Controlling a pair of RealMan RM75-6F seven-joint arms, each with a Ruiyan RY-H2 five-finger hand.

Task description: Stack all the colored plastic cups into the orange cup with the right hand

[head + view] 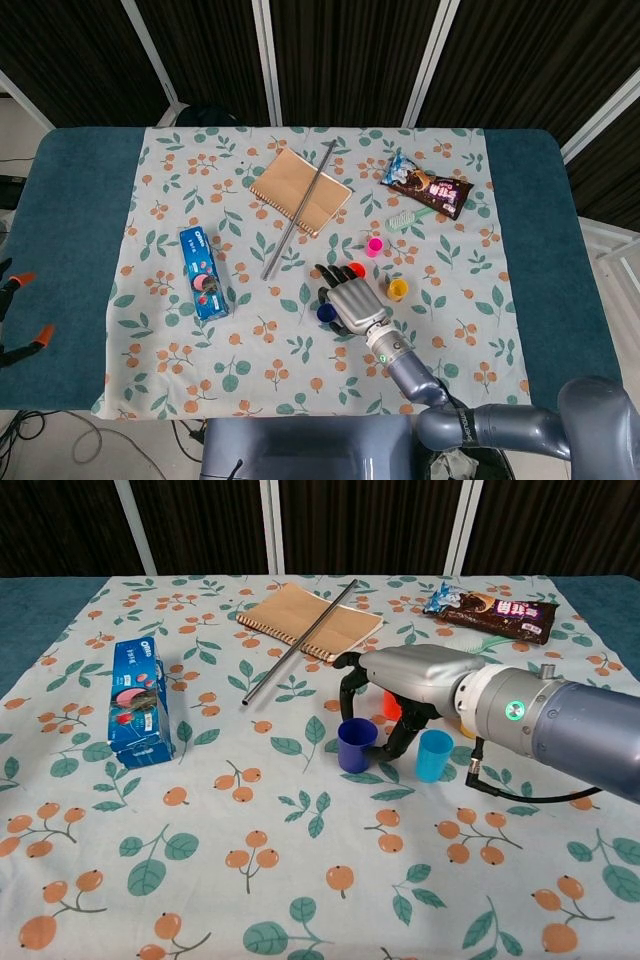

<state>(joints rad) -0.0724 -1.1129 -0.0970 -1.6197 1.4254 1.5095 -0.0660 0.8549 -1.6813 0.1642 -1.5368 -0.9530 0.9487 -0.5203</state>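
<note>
Centrally, the right hand (400, 685) arches over the dark blue cup (357, 745), fingers closing around it. Light blue cup (434, 755) stands at the hand's 5 o'clock; orange cup (398, 290) at its 3 o'clock in head view; pink cup (375, 246) at 1 o'clock.

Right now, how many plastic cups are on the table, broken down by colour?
Dark blue cup: 1
Light blue cup: 1
Red cup: 1
Pink cup: 1
Yellow-orange cup: 1
Total: 5
</note>
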